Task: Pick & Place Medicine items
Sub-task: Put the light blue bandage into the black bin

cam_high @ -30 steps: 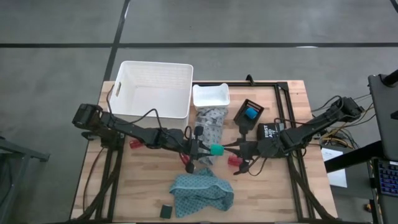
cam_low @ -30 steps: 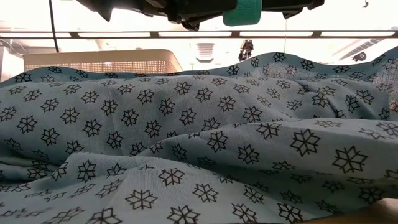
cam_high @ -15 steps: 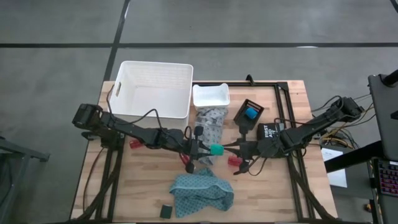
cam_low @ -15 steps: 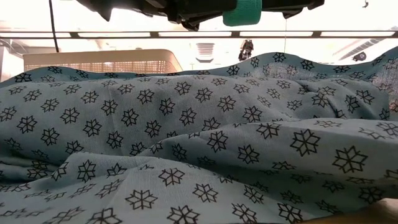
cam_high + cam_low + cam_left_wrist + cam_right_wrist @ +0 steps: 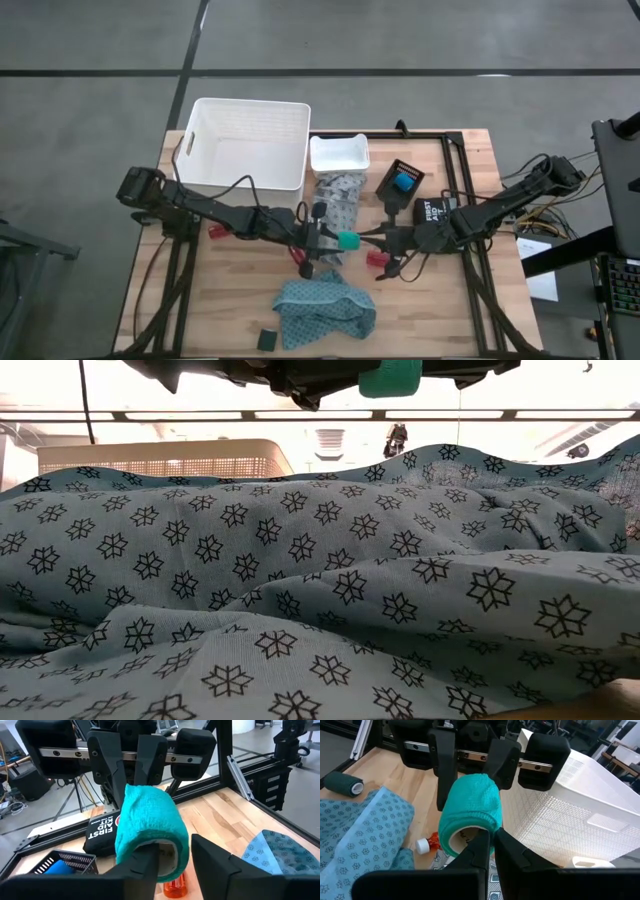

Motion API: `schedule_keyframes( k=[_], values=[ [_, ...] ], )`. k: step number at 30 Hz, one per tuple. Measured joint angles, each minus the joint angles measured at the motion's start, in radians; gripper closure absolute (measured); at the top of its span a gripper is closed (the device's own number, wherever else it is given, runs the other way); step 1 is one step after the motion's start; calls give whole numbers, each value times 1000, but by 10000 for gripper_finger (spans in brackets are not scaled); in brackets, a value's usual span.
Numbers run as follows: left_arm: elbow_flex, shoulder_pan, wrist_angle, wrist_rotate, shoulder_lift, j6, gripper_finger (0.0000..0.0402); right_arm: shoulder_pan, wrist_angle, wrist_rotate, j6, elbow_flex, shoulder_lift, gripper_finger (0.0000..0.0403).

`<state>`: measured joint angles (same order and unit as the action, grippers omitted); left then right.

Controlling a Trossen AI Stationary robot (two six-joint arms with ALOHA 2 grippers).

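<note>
Right end effector pinches green roll, left [image 5: 322, 240] one opening around it.

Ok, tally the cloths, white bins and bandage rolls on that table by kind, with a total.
Cloths: 2 (teal cloth, grey cloth)
White bins: 2 (basket, small tray)
Rolls: 3 (teal roll, dark green roll, blue roll)
Total: 7

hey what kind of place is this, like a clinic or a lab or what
Most likely a robotics lab or workshop, not a clinic: a wooden table on a black metal frame stands on a bare grey floor, with two robot arms over it.
</note>
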<state>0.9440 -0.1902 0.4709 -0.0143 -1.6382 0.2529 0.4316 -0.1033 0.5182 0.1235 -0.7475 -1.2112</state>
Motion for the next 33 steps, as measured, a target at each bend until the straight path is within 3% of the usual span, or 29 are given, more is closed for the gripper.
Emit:
schedule_keyframes(
  k=[9, 22, 33],
  values=[
    [0, 0, 0, 0, 0, -19, 232, 0, 3, 8, 0, 0, 0, 390],
    [0, -4, -34, -3, 4, -98, 227, 0, 28, 38, -12, 0, 0, 390],
    [0, -5, -321, -3, 166, -136, 240, 0, 120, 93, -72, 0, 26, 390]
  ],
)
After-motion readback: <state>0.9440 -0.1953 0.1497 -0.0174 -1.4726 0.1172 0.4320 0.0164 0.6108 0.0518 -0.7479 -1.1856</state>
